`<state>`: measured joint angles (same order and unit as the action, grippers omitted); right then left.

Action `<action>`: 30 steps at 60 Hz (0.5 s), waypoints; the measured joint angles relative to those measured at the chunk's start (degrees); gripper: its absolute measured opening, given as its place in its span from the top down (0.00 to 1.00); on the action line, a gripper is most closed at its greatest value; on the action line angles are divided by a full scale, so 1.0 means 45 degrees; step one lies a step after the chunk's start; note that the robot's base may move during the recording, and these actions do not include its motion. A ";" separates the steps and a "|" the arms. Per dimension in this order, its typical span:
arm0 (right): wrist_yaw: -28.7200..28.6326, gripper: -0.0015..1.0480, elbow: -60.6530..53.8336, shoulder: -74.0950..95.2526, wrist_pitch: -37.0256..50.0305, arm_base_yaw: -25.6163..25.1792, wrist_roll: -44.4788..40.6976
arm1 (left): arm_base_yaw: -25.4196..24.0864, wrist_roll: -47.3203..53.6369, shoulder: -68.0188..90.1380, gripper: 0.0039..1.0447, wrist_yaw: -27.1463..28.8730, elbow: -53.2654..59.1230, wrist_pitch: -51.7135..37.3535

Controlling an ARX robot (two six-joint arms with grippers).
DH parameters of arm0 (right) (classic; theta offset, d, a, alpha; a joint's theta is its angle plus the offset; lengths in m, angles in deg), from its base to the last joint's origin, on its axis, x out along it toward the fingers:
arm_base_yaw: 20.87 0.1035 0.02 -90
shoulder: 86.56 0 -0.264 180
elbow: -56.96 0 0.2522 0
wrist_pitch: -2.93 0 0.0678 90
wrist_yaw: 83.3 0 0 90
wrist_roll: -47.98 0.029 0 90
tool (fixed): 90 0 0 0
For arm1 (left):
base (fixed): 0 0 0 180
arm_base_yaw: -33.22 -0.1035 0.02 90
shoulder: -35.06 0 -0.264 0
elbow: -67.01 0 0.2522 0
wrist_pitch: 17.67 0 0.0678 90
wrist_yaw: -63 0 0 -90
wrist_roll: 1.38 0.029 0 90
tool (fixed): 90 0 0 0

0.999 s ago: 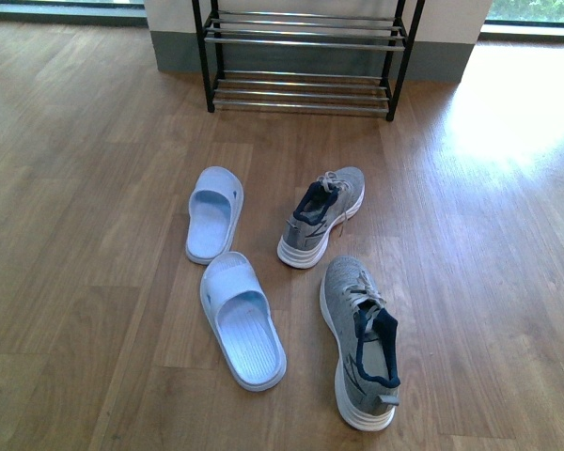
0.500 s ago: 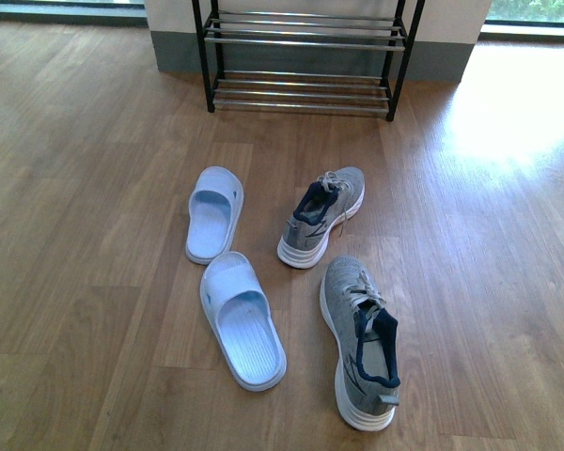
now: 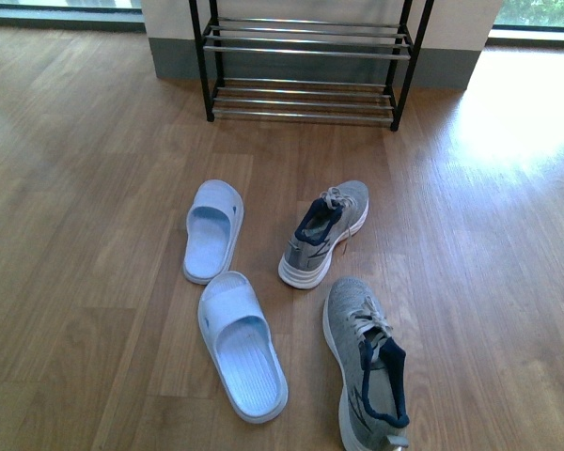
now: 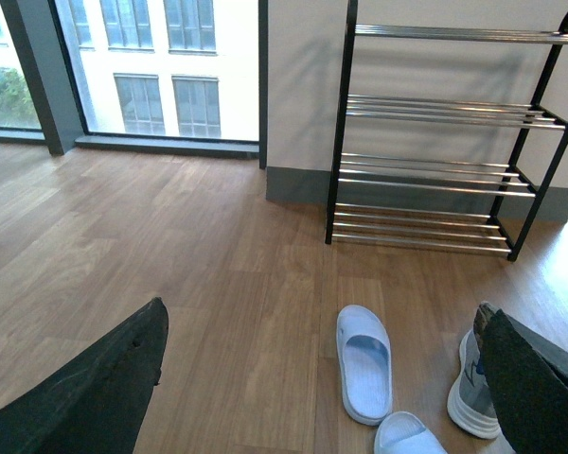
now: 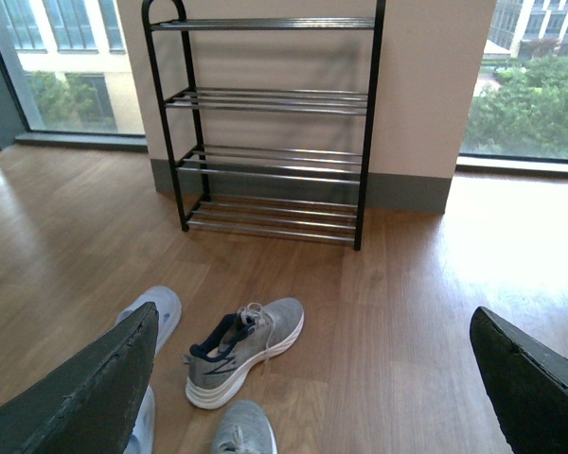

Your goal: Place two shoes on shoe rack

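Now everything looks a little closer than a moment ago, so the robot has likely moved in to start. One shoe (image 3: 325, 233) lies on the floor in front of the rack (image 3: 301, 90), and the other shoe (image 3: 365, 362) is further from it. The left gripper (image 4: 322, 326) and right gripper (image 5: 314, 322) are wide apart and empty.

Left claw (image 4: 322, 317), right claw (image 5: 314, 317): spread wide

Far sneaker (image 3: 326, 233), near sneaker (image 3: 365, 366), floor before rack (image 3: 305, 113)
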<state>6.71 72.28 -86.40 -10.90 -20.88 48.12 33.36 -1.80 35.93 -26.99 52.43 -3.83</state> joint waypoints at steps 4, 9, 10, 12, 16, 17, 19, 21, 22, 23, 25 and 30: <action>0.0000 0.09 0.0000 -0.0005 0.0000 0.0000 0.0000 | 0.0000 0.0000 0.0000 0.09 0.0000 0.0000 0.0000; 0.0000 0.09 0.0000 -0.0005 0.0000 0.0000 0.0000 | 0.0000 0.0000 0.0000 0.09 0.0000 0.0000 0.0000; 0.0005 0.09 -0.0005 0.0000 0.0000 0.0000 0.0005 | 0.0000 0.0000 0.0000 0.09 0.0000 0.0000 0.0000; 0.0000 0.09 -0.0005 0.0000 0.0000 0.0000 0.0005 | 0.0000 0.0000 0.0000 0.09 -0.0005 0.0000 0.0000; 0.0005 0.09 -0.0005 0.0000 0.0000 0.0000 0.0005 | 0.0000 0.0000 0.0000 0.09 0.0000 0.0000 0.0000; 0.0000 0.09 -0.0005 0.0000 0.0000 0.0000 0.0000 | 0.0000 0.0000 0.0000 0.09 0.0000 0.0000 0.0000; 0.0107 0.09 0.0010 0.0044 -0.0049 0.0015 0.0058 | 0.0000 0.0000 0.0000 0.09 0.0000 0.0000 0.0000; 0.0656 0.09 0.0160 0.0287 -0.0597 0.0073 0.0345 | 0.0000 0.0000 0.0000 0.09 0.0000 0.0000 0.0000; 0.0806 0.09 0.0296 0.0607 -0.1049 0.0063 0.0563 | 0.0000 0.0000 0.0000 0.09 0.0000 0.0000 0.0000; 0.0797 0.09 0.0374 0.0801 -0.1219 0.0010 0.0685 | 0.0000 0.0000 0.0000 0.09 0.0000 0.0005 0.0000; 0.0597 0.09 0.0529 0.1583 -0.1462 -0.0316 0.0933 | 0.0000 0.0000 0.0000 0.09 0.0000 0.0000 0.0000; -0.0860 0.09 0.0665 0.4527 -0.0457 -0.1836 0.1112 | 0.0000 0.0000 0.0000 0.09 0.0000 0.0000 0.0000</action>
<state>2.85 75.27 -66.03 -12.96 -29.15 53.12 33.36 -1.80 35.93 -26.99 52.43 -3.83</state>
